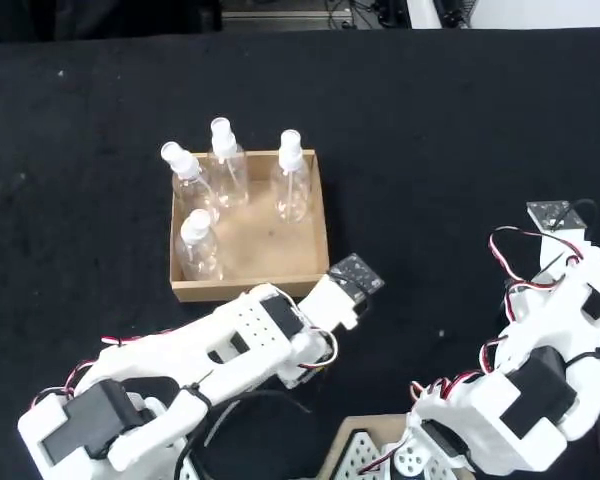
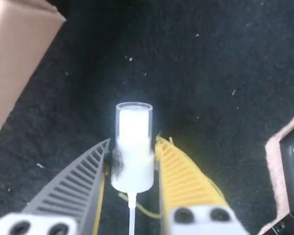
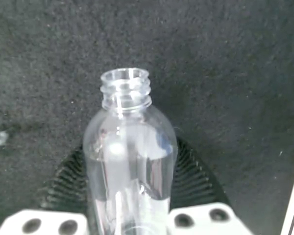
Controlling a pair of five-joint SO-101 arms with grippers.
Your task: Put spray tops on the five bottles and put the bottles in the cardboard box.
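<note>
Bottles (image 1: 292, 185) number five. Four stand upright in the one cardboard box (image 1: 245, 290), each wearing a white top. The table (image 1: 460, 130) is covered in black cloth, with cables (image 1: 340, 12) beyond its far edge. The fifth bottle (image 3: 130, 147), clear and uncapped, is gripped in the right claw (image 3: 131, 161), its open neck pointing out past the dark fingers. One loose spray top (image 2: 134, 122) is pinched in the left claw (image 2: 132, 143), between grey and yellow fingers, near the box's front corner.
</note>
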